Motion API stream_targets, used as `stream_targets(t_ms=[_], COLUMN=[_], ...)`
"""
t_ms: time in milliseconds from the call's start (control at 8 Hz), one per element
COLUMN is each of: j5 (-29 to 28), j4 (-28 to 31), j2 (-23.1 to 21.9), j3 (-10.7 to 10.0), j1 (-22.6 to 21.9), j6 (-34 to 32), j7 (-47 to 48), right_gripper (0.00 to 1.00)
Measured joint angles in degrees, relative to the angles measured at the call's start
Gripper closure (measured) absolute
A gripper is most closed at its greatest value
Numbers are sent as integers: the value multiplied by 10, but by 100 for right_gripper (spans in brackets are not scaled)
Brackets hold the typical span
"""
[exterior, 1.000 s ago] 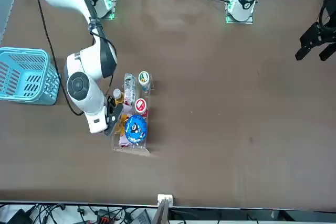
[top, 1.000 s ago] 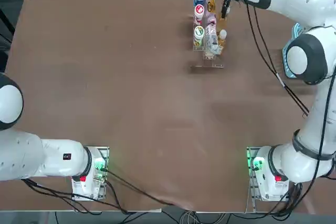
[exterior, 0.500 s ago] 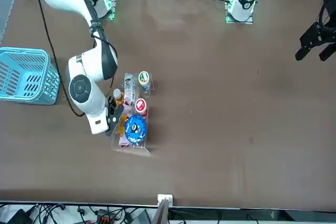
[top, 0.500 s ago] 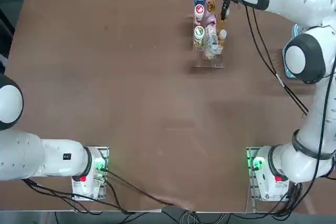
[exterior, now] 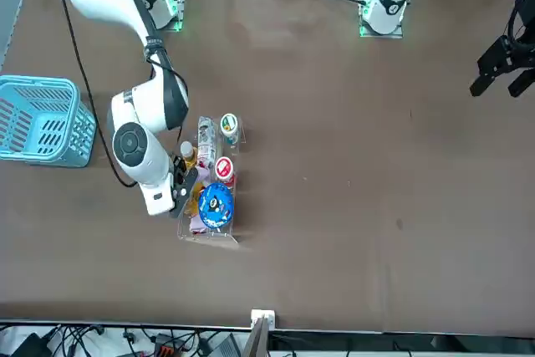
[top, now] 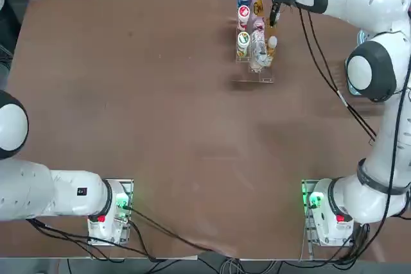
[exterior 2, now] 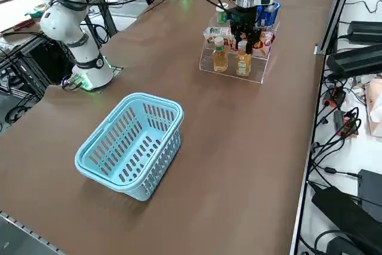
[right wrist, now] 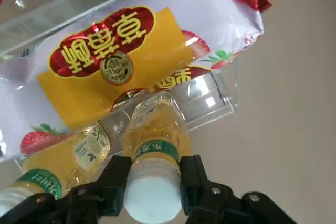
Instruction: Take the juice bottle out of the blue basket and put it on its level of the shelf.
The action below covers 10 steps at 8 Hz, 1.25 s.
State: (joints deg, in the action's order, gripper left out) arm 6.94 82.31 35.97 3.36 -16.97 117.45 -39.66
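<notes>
R gripper [right wrist: 152,192] clamps the juice bottle [right wrist: 155,145] by its neck, over the shelf [exterior 2: 230,71] at 12 o'clock on the table [top: 160,126]. Blue basket [exterior 2: 128,144] sits empty at 3. Best: lower straight, upright, beside 2nd bottle [right wrist: 58,169]; release only once seated.

Brown table [top: 160,126]; cables [exterior 2: 334,117], black boxes [exterior 2: 358,58] alongside.

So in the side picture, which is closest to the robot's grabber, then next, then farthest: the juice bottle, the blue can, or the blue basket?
1. The juice bottle: held in the shut right gripper, at the shelf's front edge.
2. The blue can: just behind, at the shelf's back.
3. The blue basket: far off, nearest the camera.
</notes>
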Motion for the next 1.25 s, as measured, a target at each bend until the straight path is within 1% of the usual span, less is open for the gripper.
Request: stream_targets(t_ms=[500, 625, 750, 1000, 1250], j5=[0, 0, 0, 0, 0], j4=[-1, -1, -1, -8, -13], j2=[8, 9, 9, 8, 6], j3=[0, 0, -1, -3, -5], j1=[0, 0, 0, 0, 0], j6=[9, 9, 9, 9, 9], j7=[0, 0, 0, 0, 0], right_gripper=[47, 45, 32, 1, 0])
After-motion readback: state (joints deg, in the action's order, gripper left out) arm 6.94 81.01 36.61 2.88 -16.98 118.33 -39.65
